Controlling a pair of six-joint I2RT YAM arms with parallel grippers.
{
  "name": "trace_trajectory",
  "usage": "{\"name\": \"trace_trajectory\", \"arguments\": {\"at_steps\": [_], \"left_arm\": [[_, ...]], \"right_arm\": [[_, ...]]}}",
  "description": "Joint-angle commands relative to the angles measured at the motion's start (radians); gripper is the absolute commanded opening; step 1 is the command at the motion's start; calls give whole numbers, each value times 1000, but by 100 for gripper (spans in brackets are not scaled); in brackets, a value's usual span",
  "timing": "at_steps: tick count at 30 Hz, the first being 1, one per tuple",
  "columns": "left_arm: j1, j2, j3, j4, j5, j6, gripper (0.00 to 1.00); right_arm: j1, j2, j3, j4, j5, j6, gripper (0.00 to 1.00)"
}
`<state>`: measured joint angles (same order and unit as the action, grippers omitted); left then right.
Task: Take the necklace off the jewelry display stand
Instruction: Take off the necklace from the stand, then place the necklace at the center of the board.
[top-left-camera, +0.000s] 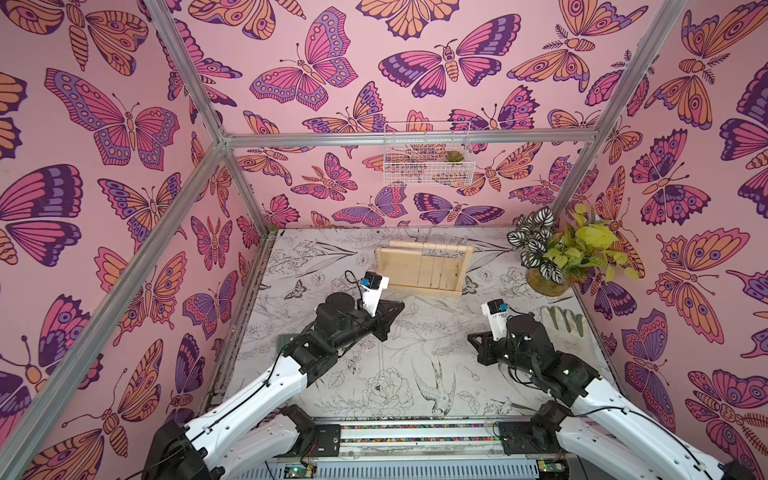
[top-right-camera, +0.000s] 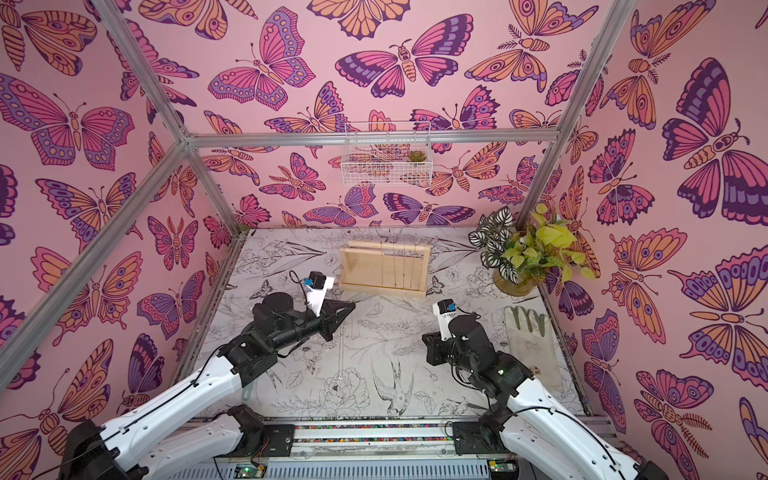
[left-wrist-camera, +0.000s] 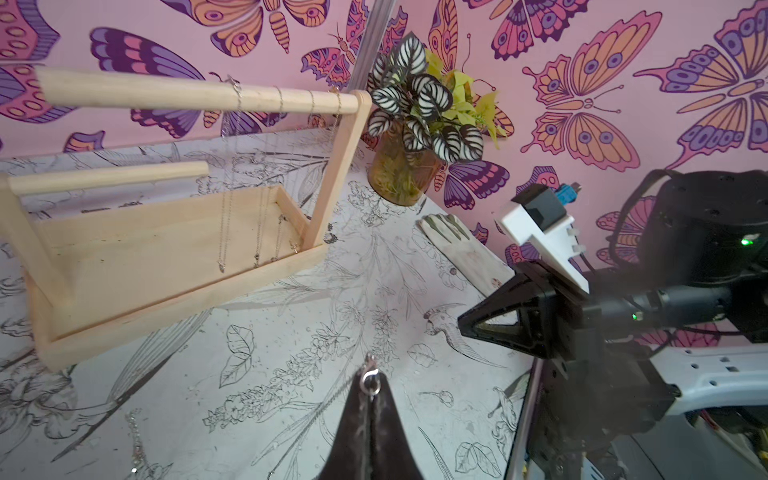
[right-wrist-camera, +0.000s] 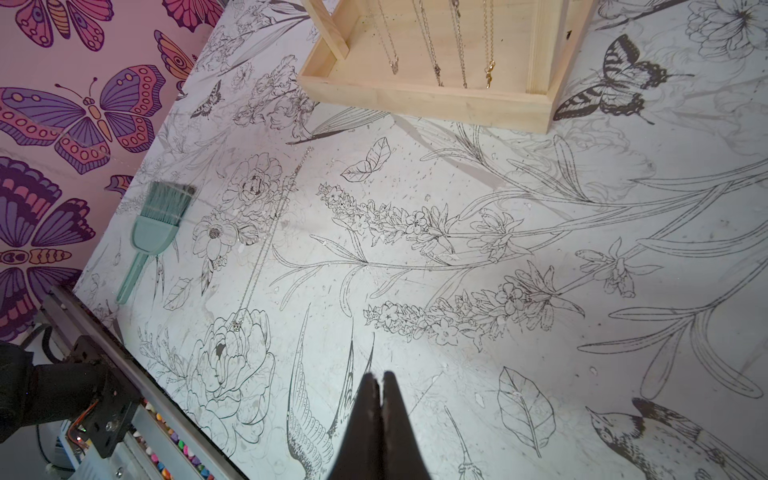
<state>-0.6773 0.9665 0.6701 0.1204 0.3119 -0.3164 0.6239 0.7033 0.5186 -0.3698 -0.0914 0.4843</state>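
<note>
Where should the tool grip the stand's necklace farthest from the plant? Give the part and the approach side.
Probably pinch the necklace by its hanging chain, about midway between bar and base, coming from the open front of the stand, the arms' side. There the chain hangs straight and free; higher up it drapes over the bar, lower down the base's rim is in the way.

Both top views: high up behind the arm bases (top-left-camera: 328, 434), aimed steeply down and forward, far off, covering the whole white floral-print worktop (top-left-camera: 436, 332) and pink butterfly walls (top-left-camera: 332, 62). Left wrist cam: close behind left tool (left-wrist-camera: 369, 384), facing ahead to the pale wooden frame stand (left-wrist-camera: 124, 257) and right arm (left-wrist-camera: 685, 299). Right wrist cam: close behind right tool (right-wrist-camera: 379, 376), tilted down at worktop. All four share the stand's base.
</note>
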Motion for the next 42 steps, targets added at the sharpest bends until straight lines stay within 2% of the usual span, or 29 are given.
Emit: {"name": "trace_trajectory", "arguments": {"at_steps": [1,20,34,42], "left_arm": [[-23,-27,-27,-24,52,-39,0],[-171,-97,-114,-30,24,-118,0],[-236,-143,-146,-38,87,-181,0],[-248,-137,-150,-68,61,-146,0]], "right_arm": [[-4,-19,4,-45,-8,11,0],[-3,-83,4,-122,4,5,0],[-2,-121,-1,-160,19,4,0],[-2,-125,-23,-149,18,13,0]]}}
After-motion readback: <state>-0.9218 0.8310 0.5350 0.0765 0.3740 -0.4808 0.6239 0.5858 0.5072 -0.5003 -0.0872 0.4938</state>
